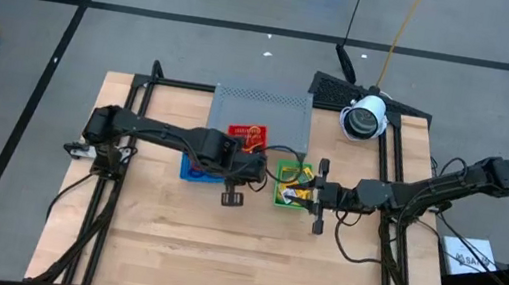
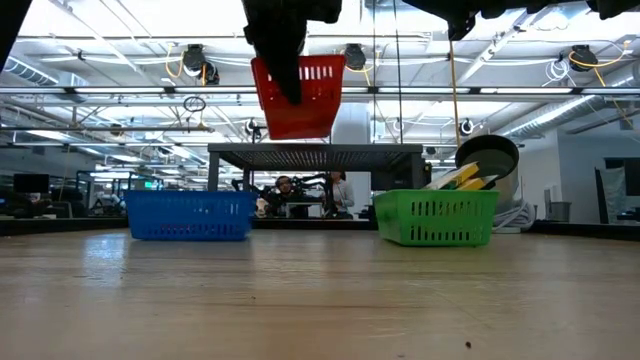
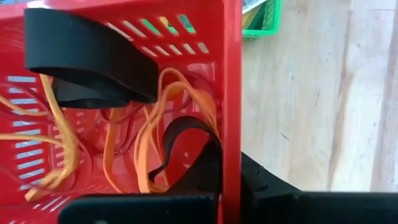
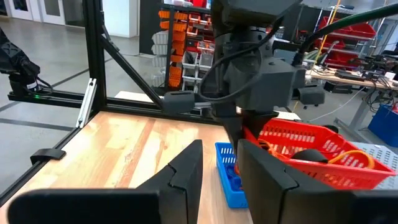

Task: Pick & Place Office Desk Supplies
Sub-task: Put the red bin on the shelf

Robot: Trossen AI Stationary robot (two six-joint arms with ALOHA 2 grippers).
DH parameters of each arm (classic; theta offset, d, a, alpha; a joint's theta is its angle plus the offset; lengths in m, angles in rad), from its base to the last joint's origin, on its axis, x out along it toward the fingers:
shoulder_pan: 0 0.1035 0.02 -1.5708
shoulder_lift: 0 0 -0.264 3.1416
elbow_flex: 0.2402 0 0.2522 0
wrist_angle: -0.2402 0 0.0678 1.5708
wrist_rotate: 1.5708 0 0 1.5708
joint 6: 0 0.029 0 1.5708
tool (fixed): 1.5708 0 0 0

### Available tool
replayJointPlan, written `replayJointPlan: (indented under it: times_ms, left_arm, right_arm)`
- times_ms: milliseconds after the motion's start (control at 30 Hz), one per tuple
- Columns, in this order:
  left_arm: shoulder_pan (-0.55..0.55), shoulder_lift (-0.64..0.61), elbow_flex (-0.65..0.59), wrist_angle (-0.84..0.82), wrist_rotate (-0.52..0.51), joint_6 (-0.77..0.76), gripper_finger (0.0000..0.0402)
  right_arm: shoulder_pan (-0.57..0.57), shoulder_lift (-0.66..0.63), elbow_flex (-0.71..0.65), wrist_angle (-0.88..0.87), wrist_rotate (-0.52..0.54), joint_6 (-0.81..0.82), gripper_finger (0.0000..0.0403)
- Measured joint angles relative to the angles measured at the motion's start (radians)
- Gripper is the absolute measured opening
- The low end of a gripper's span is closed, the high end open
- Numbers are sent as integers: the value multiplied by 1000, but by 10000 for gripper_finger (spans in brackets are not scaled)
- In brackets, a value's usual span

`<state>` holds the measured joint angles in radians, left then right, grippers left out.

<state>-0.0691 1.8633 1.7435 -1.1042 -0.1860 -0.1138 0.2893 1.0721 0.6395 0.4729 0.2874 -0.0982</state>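
A red tray point(image 2: 297, 95) hangs above the wooden table point(image 2: 320, 300), between blue tray point(image 2: 190, 215) and green tray point(image 2: 437, 218).

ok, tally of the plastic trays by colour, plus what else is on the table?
Red tray: 1, lifted off the table by the left gripper, orange rubber bands inside
Blue tray: 1, on the table
Green tray: 1, on the table, yellow packets sticking out
Grey perforated shelf: 1
Total: 3 trays, 4 items with the shelf
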Motion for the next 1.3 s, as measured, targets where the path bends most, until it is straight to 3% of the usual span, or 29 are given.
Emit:
replayJointPlan:
  times_ms: [433,700,1133,1300]
  left_arm:
    - [138,0,0,4,-7,194,5]
    - [241,0,0,97,70,316,5]
    - [341,43,1,145,167,382,5]
    - [347,45,1,154,170,371,28]
  right_arm:
    - [-4,0,0,19,0,-23,91]
    - [-21,0,0,49,0,-62,91]
    - [-75,0,0,38,-1,-132,91]
    - [-109,0,0,22,-1,-132,91]
